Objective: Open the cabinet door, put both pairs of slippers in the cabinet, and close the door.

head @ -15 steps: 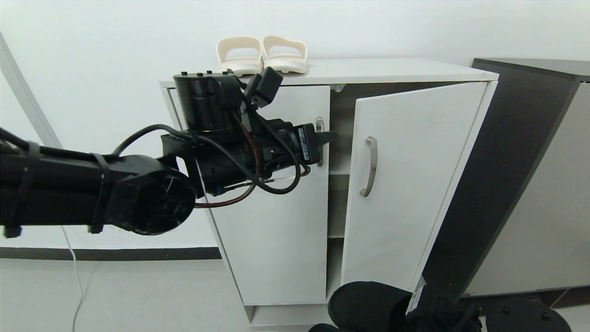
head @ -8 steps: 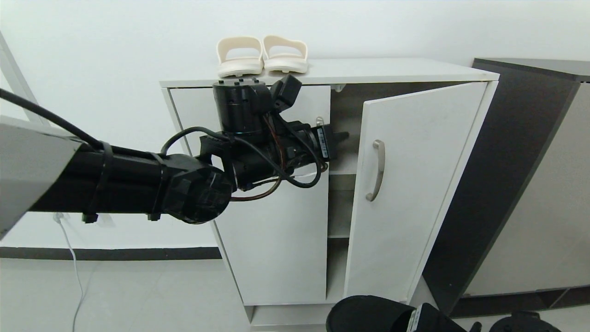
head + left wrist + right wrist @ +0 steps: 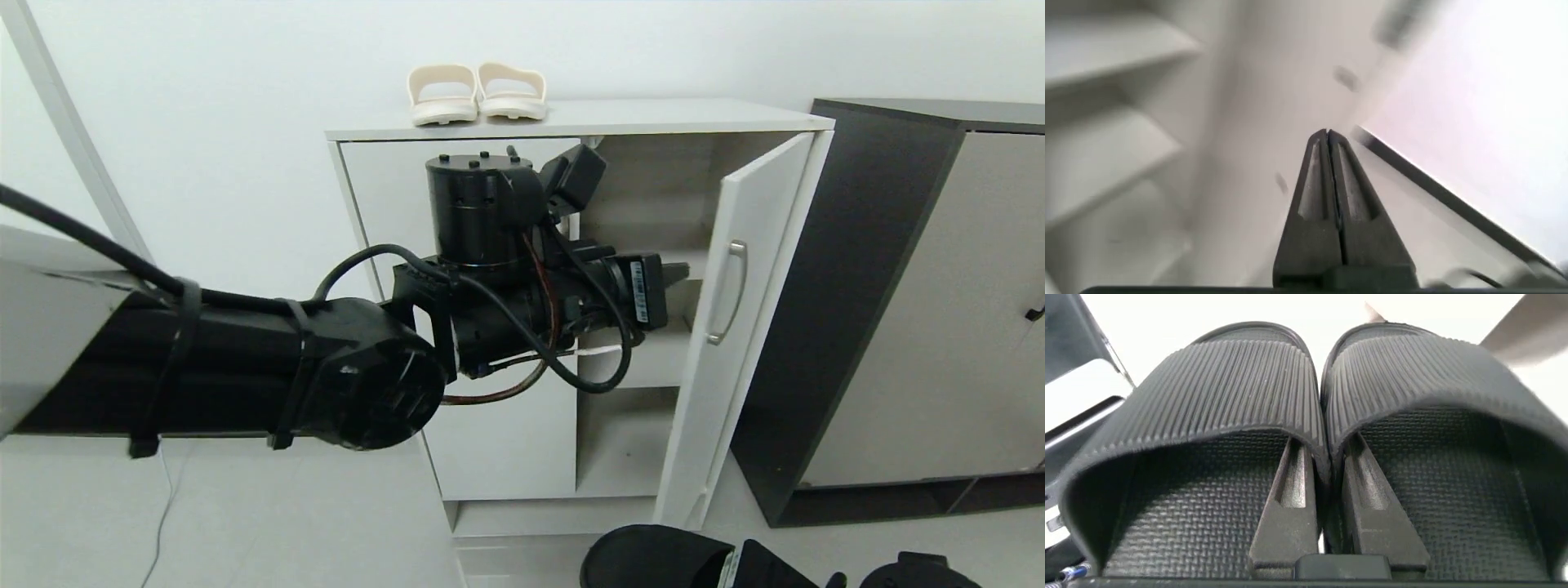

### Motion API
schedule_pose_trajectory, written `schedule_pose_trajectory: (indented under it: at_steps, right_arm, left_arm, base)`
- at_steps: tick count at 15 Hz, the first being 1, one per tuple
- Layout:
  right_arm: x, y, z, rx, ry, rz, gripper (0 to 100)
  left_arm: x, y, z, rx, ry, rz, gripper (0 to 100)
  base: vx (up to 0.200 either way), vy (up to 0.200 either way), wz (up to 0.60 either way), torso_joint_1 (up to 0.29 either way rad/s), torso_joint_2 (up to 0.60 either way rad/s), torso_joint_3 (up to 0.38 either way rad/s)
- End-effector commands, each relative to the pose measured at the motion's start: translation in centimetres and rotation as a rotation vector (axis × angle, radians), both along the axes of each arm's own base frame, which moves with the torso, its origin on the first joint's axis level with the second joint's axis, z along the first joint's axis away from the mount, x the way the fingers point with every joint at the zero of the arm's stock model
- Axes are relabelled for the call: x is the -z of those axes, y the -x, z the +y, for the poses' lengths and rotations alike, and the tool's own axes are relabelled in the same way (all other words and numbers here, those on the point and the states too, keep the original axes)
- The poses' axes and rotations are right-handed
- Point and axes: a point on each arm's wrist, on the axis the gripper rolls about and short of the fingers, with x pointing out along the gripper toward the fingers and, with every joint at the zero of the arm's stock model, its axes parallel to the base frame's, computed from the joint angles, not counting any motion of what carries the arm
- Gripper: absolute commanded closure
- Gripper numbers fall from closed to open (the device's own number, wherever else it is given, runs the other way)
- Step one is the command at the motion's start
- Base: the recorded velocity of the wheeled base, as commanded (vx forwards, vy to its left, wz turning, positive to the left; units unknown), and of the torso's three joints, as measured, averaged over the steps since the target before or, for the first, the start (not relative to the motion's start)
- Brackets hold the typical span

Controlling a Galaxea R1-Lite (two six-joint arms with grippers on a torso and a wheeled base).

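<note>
You have the cabinet (image 3: 571, 121) in front of you with its right door (image 3: 735, 343) swung wide open, edge-on toward you, the handle (image 3: 729, 291) on its outer face. The left door (image 3: 384, 188) is shut flat. Through the opening you can see the shelves (image 3: 653, 359) inside, one above another.

The cream slippers (image 3: 478, 94) sit side by side on the cabinet top, toward its left end, against the wall.

Your left arm stretches across the front of the left door, and the left gripper (image 3: 676, 273) hangs in the opening at about mid-shelf height, between the left door's edge and the open door, close to the handle but apart from it. In the left wrist view the left gripper (image 3: 1328, 143) has its fingers pressed flat together with nothing between them (that picture is blurred, so the pale ledges off to one side are probably the shelves, though you cannot be sure).

The black slippers (image 3: 653, 555) are low in the head view, below the foot of the open door. In the right wrist view the right gripper (image 3: 1324, 461) has one finger pushed under each strap of the black slippers (image 3: 1249, 392), pinching the two touching inner sides between them.

A dark unit (image 3: 898, 245) stands just right of the cabinet.
</note>
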Motion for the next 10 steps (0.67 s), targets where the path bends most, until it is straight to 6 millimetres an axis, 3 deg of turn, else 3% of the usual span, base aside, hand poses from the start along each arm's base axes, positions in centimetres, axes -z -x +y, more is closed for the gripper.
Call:
schedule_pose_trajectory:
  at_steps: [1,6,8,10]
  right_arm:
    - [0.1,0.0,0.1,-0.003,0.004,0.003,100]
    - [0.2,-0.1,0.2,0.004,0.004,0.004,100]
    - [0.3,-0.6,0.3,0.030,0.004,0.000,100]
    - [-0.6,-3.4,0.9,0.183,-0.048,-0.055,100]
  left_arm:
    - [-1.5,2.0,0.4,0.034,0.025,-0.024,100]
    - [-1.5,1.5,2.2,-0.019,0.053,-0.050,100]
    - [-1.6,1.6,4.0,-0.056,0.049,-0.047,100]
    - [-1.9,2.6,8.0,-0.130,0.044,-0.048,100]
  base:
    - [0.000,0.000,0.00,0.000,0.00,0.000]
    - [0.000,0.000,0.00,0.000,0.00,0.000]
    - [0.000,0.000,0.00,0.000,0.00,0.000]
    - [0.000,0.000,0.00,0.000,0.00,0.000]
